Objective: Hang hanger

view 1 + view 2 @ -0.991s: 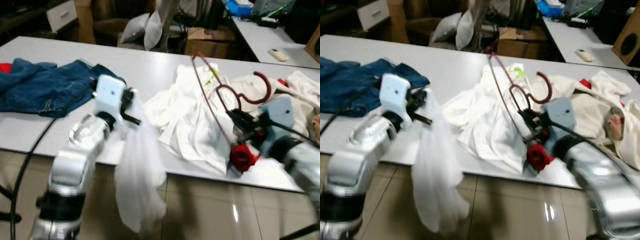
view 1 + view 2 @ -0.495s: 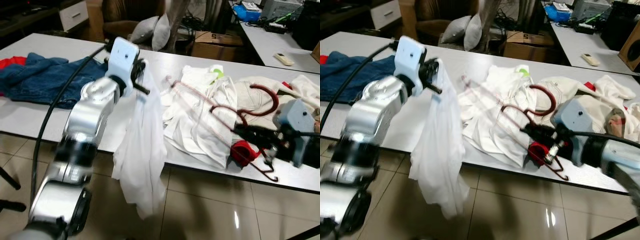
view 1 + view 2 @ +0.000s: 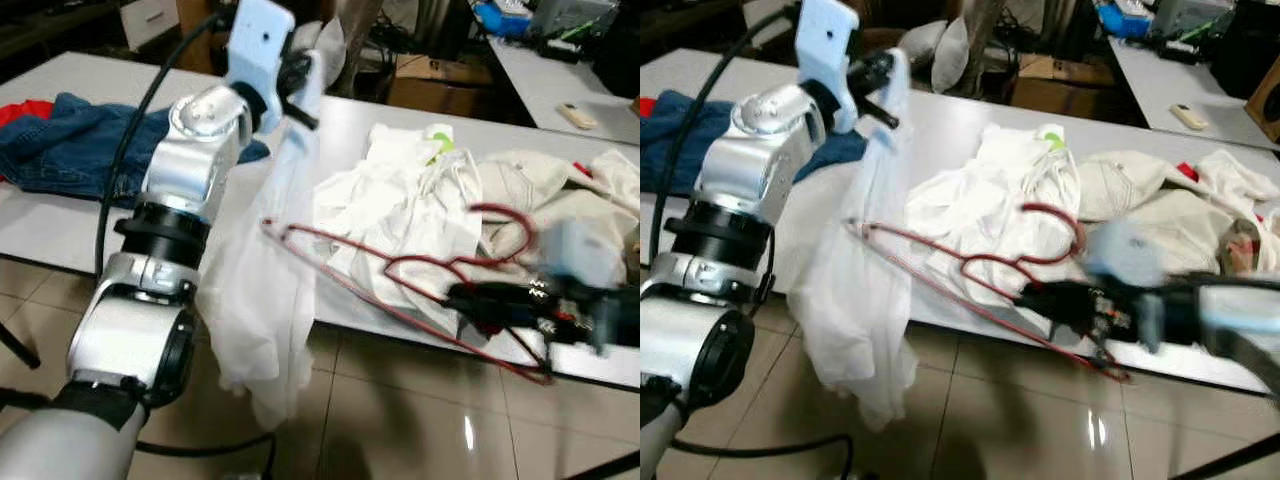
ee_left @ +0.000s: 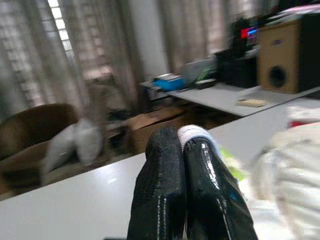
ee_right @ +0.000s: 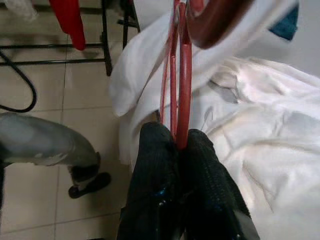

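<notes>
Left eye view shows jeans [image 3: 70, 150] at the left of the table [image 3: 50, 235]. Beside them the raised left hand [image 3: 300, 75] pinches a white shirt [image 3: 265, 300] that hangs past the table edge toward the floor. A red hanger [image 3: 400, 290] lies nearly level, its long side running from the shirt rightward, hook curling over the white clothes [image 3: 400, 200]. The right hand [image 3: 470, 298] is clamped on the hanger wire.
</notes>
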